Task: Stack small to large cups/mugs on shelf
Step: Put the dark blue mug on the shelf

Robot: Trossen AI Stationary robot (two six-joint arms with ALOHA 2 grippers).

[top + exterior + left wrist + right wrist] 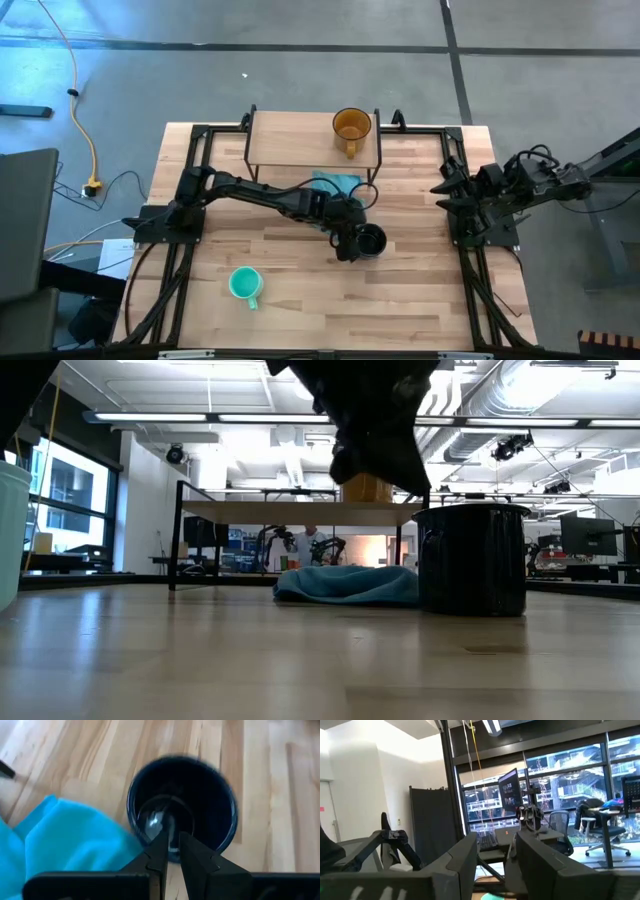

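The dark navy mug [371,240] [472,560] stands upright on its base at mid-table. My left gripper [348,247] [173,836] hovers at its left rim, pointing down into the mug's mouth [200,795]. Its fingers are all but shut, with a thin slit between them. The amber mug [351,127] stands upright on the right part of the shelf [290,140] [300,512]. The teal mug [244,284] sits on the table toward the near left. My right gripper [440,190] [495,855] waits open at the table's right side. My left gripper comes at the navy mug from above, slanting down from the table's left, its fingertips [162,842] over the rim nearest the arm. The fingers hide what lies under them, so I cannot tell whether they touch the mug. The mug's base stays on the table.
A light blue cloth [335,183] [345,585] lies crumpled between the shelf and the navy mug, partly under my left arm. The shelf's thin black legs [178,535] stand behind it. Bare tabletop [420,300] stretches along the near side, right of the teal mug.
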